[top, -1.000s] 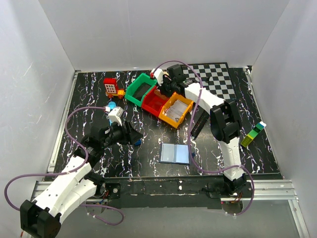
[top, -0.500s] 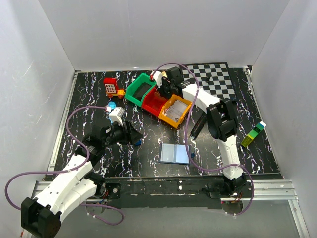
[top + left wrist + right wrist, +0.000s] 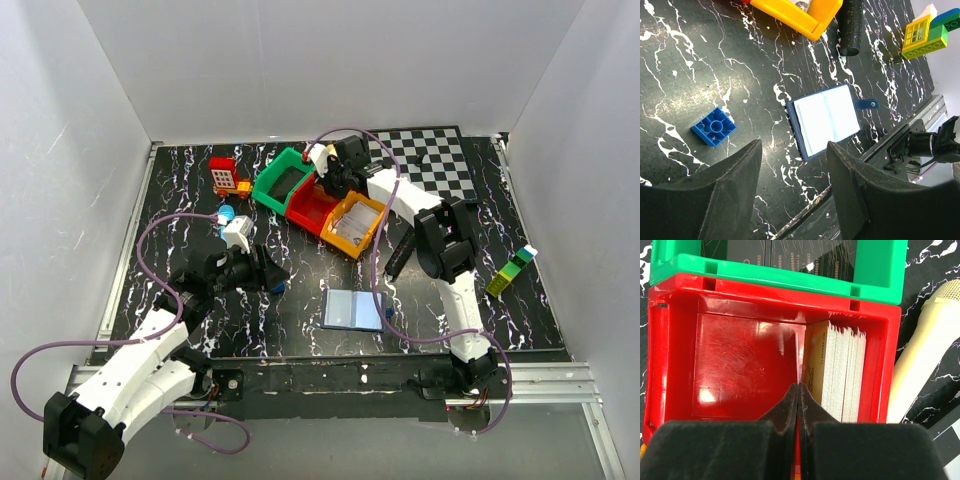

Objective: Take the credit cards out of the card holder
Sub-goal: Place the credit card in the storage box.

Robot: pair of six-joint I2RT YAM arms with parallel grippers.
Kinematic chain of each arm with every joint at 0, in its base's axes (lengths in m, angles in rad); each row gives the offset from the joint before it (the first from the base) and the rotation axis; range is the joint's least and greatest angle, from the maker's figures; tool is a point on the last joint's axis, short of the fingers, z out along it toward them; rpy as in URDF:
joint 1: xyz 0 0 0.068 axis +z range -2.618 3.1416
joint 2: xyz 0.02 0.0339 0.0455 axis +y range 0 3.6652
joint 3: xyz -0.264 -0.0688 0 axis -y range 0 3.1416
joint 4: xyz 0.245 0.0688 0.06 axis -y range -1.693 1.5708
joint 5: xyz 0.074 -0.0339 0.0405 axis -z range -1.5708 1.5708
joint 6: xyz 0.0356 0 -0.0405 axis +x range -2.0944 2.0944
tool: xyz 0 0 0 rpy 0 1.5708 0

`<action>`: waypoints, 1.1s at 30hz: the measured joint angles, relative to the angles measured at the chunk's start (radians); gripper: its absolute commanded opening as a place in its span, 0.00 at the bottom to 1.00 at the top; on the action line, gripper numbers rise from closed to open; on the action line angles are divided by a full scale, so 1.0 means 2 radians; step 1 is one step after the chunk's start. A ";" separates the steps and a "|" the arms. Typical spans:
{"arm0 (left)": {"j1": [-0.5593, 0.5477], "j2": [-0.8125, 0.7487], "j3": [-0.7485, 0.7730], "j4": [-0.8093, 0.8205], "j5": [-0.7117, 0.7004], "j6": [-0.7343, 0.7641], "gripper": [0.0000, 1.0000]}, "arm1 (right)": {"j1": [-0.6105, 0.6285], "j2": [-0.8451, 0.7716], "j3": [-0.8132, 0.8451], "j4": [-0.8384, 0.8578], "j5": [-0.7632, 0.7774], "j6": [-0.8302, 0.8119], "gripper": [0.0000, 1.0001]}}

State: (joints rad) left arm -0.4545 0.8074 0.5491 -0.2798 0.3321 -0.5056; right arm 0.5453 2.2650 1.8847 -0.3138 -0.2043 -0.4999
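Observation:
The card holder [image 3: 353, 309] lies open and flat on the black marbled table, its two pale inner panels facing up [image 3: 826, 118]; no card shows on them. A stack of pale credit cards [image 3: 840, 372] stands on edge against the right wall of the red bin [image 3: 750, 365], and dark cards [image 3: 790, 255] lie in the green bin. My right gripper [image 3: 798, 387] hangs over the red bin, shut on a thin card. My left gripper [image 3: 795, 144] is open and empty, hovering left of the card holder.
Green [image 3: 280, 180], red [image 3: 312, 205] and orange [image 3: 357, 222] bins stand in a diagonal row. A blue block [image 3: 714, 126], a black cylinder [image 3: 851, 25], a green-yellow block [image 3: 510, 270], a red toy [image 3: 224, 175] and a cream cylinder [image 3: 925, 350] lie around.
The right arm has moved down a little, its gripper still over the red bin. The left arm and the card holder have not moved.

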 measured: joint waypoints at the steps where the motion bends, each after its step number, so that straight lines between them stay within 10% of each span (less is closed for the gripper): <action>1: 0.000 0.000 0.000 0.000 0.000 0.000 0.54 | 0.000 0.001 0.000 0.000 0.000 0.000 0.01; 33: 0.000 0.012 0.000 0.002 0.000 0.001 0.54 | -0.001 0.023 0.042 -0.033 0.013 -0.002 0.01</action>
State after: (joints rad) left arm -0.4545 0.8318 0.5491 -0.2764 0.3328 -0.5045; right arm 0.5442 2.3104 1.9682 -0.3805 -0.1780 -0.5045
